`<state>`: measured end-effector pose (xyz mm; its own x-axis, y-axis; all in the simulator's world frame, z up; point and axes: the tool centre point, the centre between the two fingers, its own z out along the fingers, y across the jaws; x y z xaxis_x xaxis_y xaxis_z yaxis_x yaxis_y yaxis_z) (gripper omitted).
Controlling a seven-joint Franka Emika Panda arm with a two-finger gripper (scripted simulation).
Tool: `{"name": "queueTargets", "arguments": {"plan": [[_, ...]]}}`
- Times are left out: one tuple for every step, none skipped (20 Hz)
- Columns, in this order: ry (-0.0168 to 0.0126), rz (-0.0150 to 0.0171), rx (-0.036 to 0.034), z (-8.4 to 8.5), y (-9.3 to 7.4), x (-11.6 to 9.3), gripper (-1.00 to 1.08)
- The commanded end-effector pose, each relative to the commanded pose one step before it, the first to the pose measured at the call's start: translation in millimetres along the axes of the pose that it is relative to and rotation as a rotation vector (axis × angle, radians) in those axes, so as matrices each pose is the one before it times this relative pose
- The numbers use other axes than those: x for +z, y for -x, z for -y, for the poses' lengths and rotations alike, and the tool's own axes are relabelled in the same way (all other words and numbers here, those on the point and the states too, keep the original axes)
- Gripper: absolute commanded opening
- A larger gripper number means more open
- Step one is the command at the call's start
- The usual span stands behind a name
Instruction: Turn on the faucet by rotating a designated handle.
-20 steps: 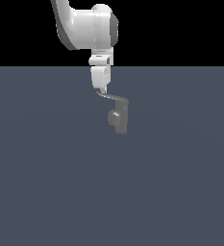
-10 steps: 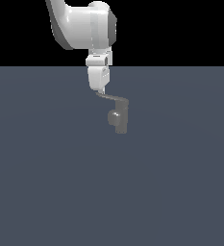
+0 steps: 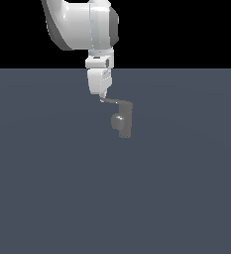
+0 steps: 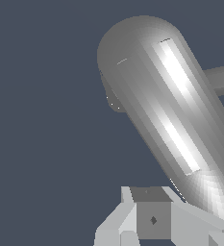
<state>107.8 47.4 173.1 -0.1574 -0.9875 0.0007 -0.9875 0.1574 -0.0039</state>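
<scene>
Grey floor: one faucet (image 3: pixel 123 121), one handle (image 3: pixel 112 101); pincer (image 3: pixel 101 95) state unclear.

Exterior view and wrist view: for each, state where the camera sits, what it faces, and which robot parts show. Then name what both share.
Exterior view: off the arm, raised, facing the faucet on the grey floor; shows the white arm descending to the gripper at the handle tip.
Wrist view: on the wrist, very close to the faucet, which fills much of the centre and right; only the gripper shows.
Shared: faucet, gripper, floor.
</scene>
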Motion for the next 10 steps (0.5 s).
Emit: {"name": "queueTargets", "arguments": {"plan": [[0.00432, 0.00095, -0.00376, -8.78, 3.88, -0.08, -1.00], [0.00000, 0.00000, 0.00000, -2.56, 0.49, 0.01, -1.00], [0.00000, 0.00000, 0.00000, -2.58, 0.49, 0.01, -1.00], [0.00000, 0.00000, 0.00000, -2.59, 0.50, 0.01, -1.00], [0.00000, 0.00000, 0.00000, 0.00, 0.00, 0.00, -1.00], [-0.00262, -0.00196, 0.00375, 3.76, -3.24, -0.04, -1.00], [0.00000, 0.00000, 0.00000, -2.31, -1.41, -0.04, -1.00], [0.00000, 0.00000, 0.00000, -2.32, -1.42, -0.04, -1.00], [0.00000, 0.00000, 0.00000, -2.34, -1.43, -0.04, -1.00], [0.00000, 0.00000, 0.00000, -2.35, -1.44, -0.04, -1.00]]}}
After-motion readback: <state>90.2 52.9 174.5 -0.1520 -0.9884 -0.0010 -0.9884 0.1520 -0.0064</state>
